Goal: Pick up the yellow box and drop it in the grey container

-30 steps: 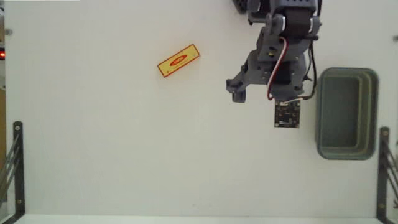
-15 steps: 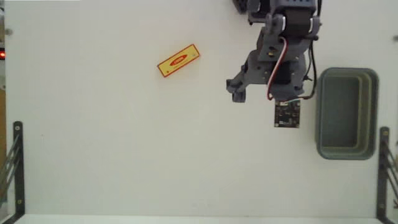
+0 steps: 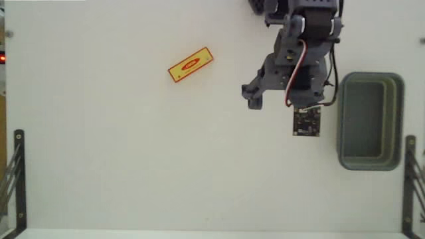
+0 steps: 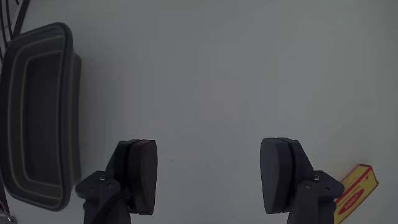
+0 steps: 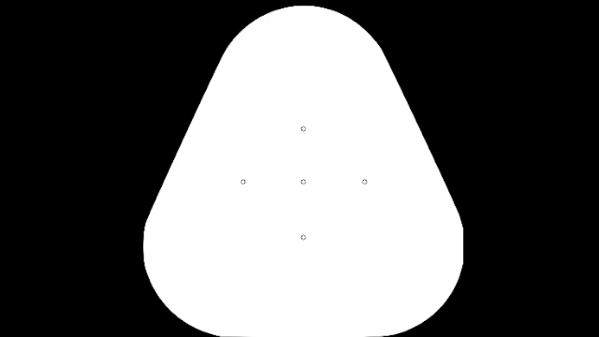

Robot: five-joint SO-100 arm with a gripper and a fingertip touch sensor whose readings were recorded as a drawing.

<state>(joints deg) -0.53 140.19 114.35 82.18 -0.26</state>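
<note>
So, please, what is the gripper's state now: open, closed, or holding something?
Gripper: open and empty, over bare table; yellow box lies apart.

Robotics test bench: a bare white tabletop, black metal brackets at its edges, beside the arm.

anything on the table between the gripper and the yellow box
Nothing: in the fixed view only bare white table separates the open gripper from the yellow box; the wrist view shows the same.
</note>
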